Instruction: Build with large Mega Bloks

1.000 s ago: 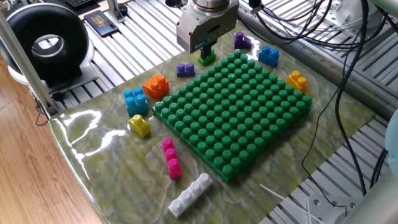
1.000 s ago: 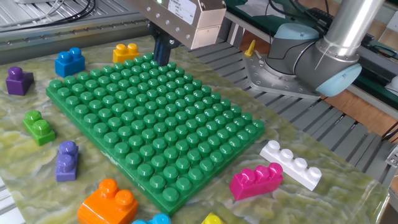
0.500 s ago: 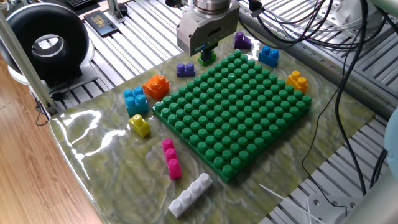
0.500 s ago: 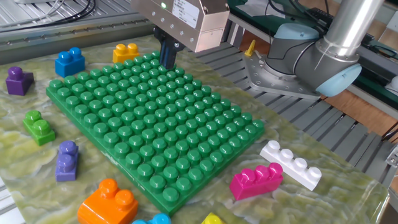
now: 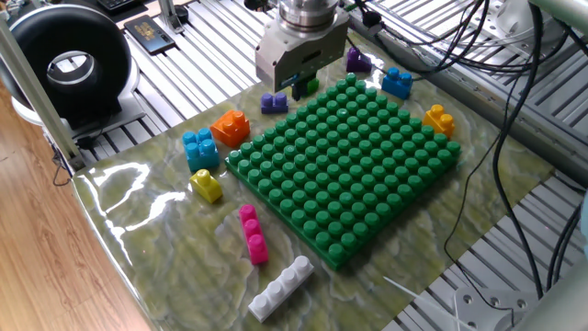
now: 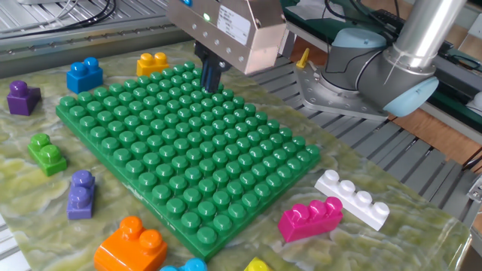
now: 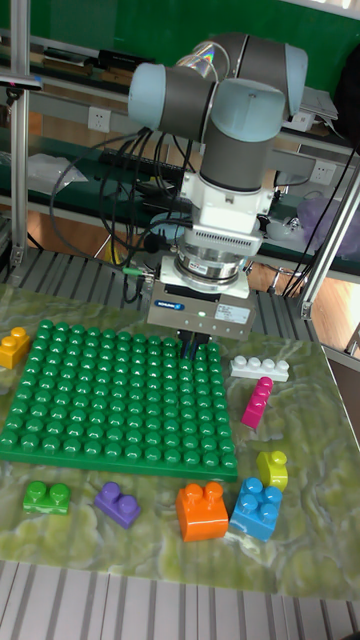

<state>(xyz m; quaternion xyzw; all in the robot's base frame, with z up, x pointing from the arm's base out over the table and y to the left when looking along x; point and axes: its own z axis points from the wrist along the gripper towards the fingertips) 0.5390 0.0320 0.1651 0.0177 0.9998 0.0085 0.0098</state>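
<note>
The big green baseplate [image 5: 344,161] [image 6: 181,158] [image 7: 110,400] lies mid-table with no bricks on it. My gripper [image 5: 298,88] [image 6: 209,75] [image 7: 190,347] hangs high over one edge of it, its dark fingers close together and holding nothing. Loose bricks ring the plate: white [image 6: 352,197] [image 7: 260,368], pink [image 6: 310,218] [image 5: 253,233], yellow [image 5: 207,185], orange [image 5: 231,127], light blue [image 5: 200,149], lilac [image 5: 274,102], purple [image 5: 357,61], blue [image 5: 397,82] and yellow-orange [image 5: 438,119]. A small green brick [image 6: 47,153] sits just behind the gripper in one fixed view.
A black round device [image 5: 69,64] stands off the mat's corner. Cables [image 5: 478,55] trail over the slatted table beyond the blue brick. The arm's base [image 6: 361,75] sits past the mat's far side. A yellow-green mat [image 5: 156,239] covers the work area.
My gripper has slid a short way along the baseplate's edge, away from the blue and yellow-orange bricks. No brick has moved.
</note>
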